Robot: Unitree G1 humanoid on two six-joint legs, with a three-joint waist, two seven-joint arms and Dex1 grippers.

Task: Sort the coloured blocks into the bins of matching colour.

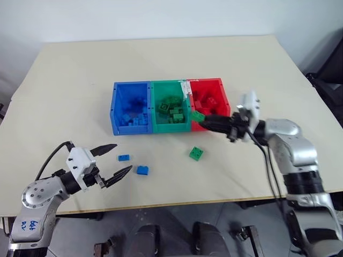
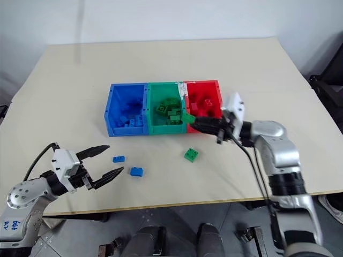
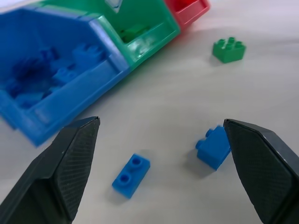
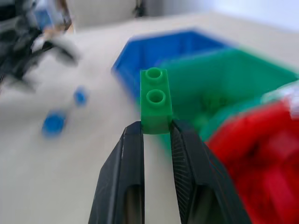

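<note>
Blocks: you are sorting small studded plastic toy bricks, bright blue and green; they look light, stiff and hard, with smooth sides that could slip in a shallow pinch.
Held block: a narrow green two-stud brick [image 4: 156, 100] is sitting clamped between the black fingers of your right gripper [image 1: 208, 120], caught by its lower end with most of it standing clear above the tips.
Held block position: you are carrying it above the near rim where the green plastic tub [image 1: 171, 127] joins the red plastic tub [image 1: 221, 88]; whether it is clear of the rim, I cannot tell.
Grip advice: squeeze each brick across its flat side walls, not the studs, and go deep enough that it is not twisting between the pads.
Left claw: your left gripper [image 1: 112, 160] is standing wide apart and empty near the table's front edge, just beside the loose blue pieces.
Loose blocks on the table: three, counted; a flat blue two-stud brick [image 3: 131, 175], a chunkier blue brick [image 3: 213, 147] and a green four-stud brick [image 3: 229, 49].
Bins: three joined open tubs in a row, the blue plastic tub [image 1: 131, 87] on your left, then green, then red.
Bin contents: each tub is already holding a pile in its own colour; those pieces overlap too much to count.
Table: a pale beige top [image 1: 64, 80] is carrying everything.
</note>
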